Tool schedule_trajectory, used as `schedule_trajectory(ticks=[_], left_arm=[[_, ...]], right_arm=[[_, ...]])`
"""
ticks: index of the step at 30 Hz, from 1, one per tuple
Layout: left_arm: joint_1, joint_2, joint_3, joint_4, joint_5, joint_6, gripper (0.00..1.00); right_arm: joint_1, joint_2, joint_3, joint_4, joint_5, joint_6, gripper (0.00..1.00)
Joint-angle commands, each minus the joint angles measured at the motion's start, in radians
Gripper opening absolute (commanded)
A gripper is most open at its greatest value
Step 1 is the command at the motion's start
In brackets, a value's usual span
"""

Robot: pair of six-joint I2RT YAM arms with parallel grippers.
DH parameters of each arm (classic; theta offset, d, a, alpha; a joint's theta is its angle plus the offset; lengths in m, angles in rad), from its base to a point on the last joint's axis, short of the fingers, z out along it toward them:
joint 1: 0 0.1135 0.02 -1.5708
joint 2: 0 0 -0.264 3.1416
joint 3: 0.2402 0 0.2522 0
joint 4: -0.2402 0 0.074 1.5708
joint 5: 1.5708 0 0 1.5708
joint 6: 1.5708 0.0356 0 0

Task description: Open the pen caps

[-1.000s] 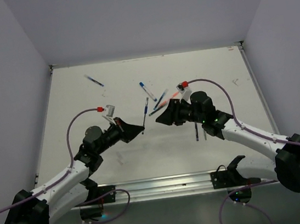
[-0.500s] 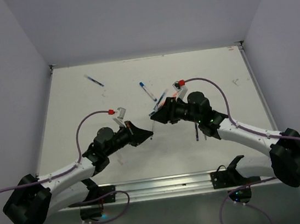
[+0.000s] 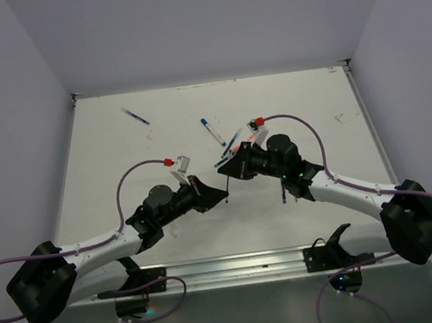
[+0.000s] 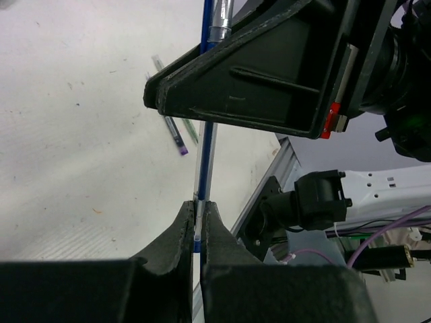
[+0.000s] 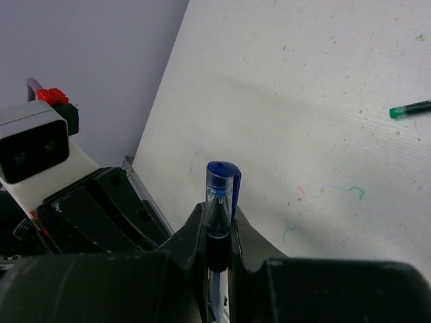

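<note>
One blue stick pen (image 4: 204, 161) is held between both grippers above the table. My left gripper (image 4: 199, 205) is shut on the pen's tail end; it also shows in the top view (image 3: 222, 194). My right gripper (image 5: 217, 217) is shut on the capped end, and the blue pen cap (image 5: 222, 182) sticks out past its fingertips. In the top view the right gripper (image 3: 223, 168) is just beyond the left one, nearly touching it. Its black fingers (image 4: 269, 74) fill the upper part of the left wrist view.
Several loose pens lie on the white table: a blue one (image 3: 135, 116) at far left, one (image 3: 212, 131) at centre, a cluster (image 3: 231, 143) by the right gripper, a dark one (image 3: 284, 192) under the right arm. A green pen (image 5: 411, 109) also lies there.
My left arm has moved right and forward with the pen. The right gripper has closed, and both grippers now hold the same pen.
</note>
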Motion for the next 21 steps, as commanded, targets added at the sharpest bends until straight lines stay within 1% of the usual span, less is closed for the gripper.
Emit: schedule_trajectory(ticks=[1,2,3,4,5,7,8,9,10,11,13,14,16,17,18,21], left_arm=[[-0.014,-0.009,0.05,0.031,-0.02,0.021,0.0],[-0.014,-0.012,0.062,0.002,-0.029,0.032,0.06],[-0.014,-0.015,0.09,-0.059,-0.034,0.045,0.28],[-0.014,-0.029,0.102,-0.094,-0.047,0.07,0.37],[-0.013,-0.04,0.118,-0.171,-0.087,0.082,0.51],[-0.011,-0.064,0.17,-0.249,-0.132,0.119,0.59],[-0.007,-0.07,0.191,-0.324,-0.159,0.131,0.61],[0.0,-0.072,0.235,-0.358,-0.164,0.145,0.61],[0.009,-0.078,0.253,-0.383,-0.166,0.162,0.61],[0.03,-0.083,0.266,-0.415,-0.163,0.168,0.61],[0.056,-0.09,0.289,-0.424,-0.147,0.167,0.61],[0.085,-0.093,0.291,-0.414,-0.112,0.164,0.59],[0.116,-0.084,0.283,-0.374,-0.052,0.148,0.55],[0.134,-0.081,0.276,-0.309,0.01,0.144,0.5],[0.138,-0.075,0.261,-0.276,0.038,0.142,0.49],[0.138,-0.041,0.244,-0.19,0.117,0.135,0.46]], right_arm=[[-0.006,-0.008,-0.002,0.0,0.042,-0.041,0.0],[-0.006,-0.017,0.0,-0.015,0.044,-0.05,0.0],[-0.004,-0.034,0.003,-0.054,0.038,-0.062,0.0],[-0.004,-0.044,0.013,-0.078,0.032,-0.077,0.0],[-0.004,-0.055,0.02,-0.103,0.024,-0.12,0.0],[-0.004,-0.075,0.052,-0.19,-0.029,-0.18,0.0],[-0.006,-0.077,0.064,-0.23,-0.05,-0.25,0.0],[-0.004,-0.077,0.075,-0.302,-0.07,-0.284,0.0],[-0.006,-0.083,0.087,-0.33,-0.117,-0.317,0.0],[-0.006,-0.089,0.086,-0.345,-0.142,-0.368,0.0],[-0.004,-0.109,0.069,-0.348,-0.212,-0.403,0.0],[-0.006,-0.117,0.066,-0.356,-0.273,-0.432,0.0],[-0.004,-0.141,0.04,-0.358,-0.344,-0.44,0.0],[-0.004,-0.147,0.032,-0.358,-0.385,-0.435,0.0],[-0.006,-0.153,0.024,-0.305,-0.401,-0.427,0.0],[-0.003,-0.153,0.011,-0.243,-0.468,-0.387,0.0]])
